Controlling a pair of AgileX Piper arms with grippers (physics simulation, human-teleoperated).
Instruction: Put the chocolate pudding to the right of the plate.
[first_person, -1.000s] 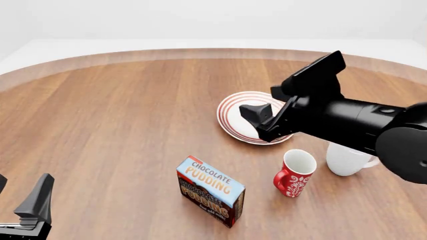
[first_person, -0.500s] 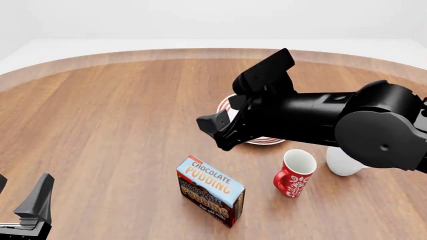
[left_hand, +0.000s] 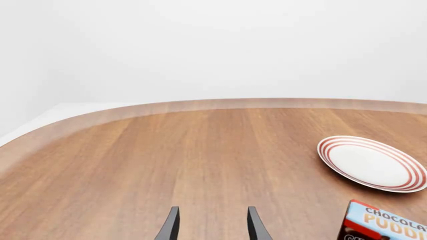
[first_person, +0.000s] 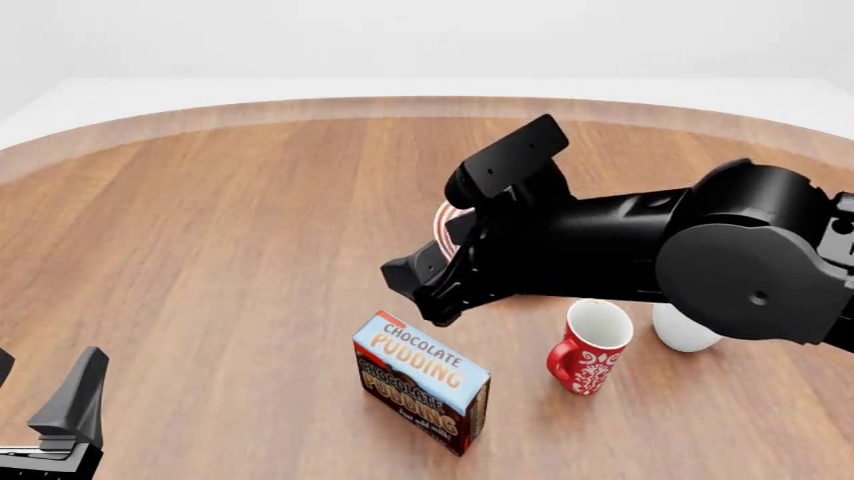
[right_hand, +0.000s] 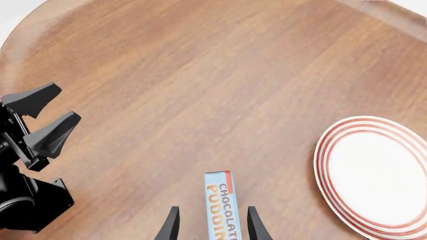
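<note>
The table carries the plate behind the right gripper, whose fingers gape empty above the pudding. If lowered off-centre, a finger could tip the narrow carton; left gripper idle, parted

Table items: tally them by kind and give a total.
Mugs: 2, a red patterned mug and a white mug
Plates: 1, the plate
Cartons: 1, the chocolate pudding
Total: 4
</note>
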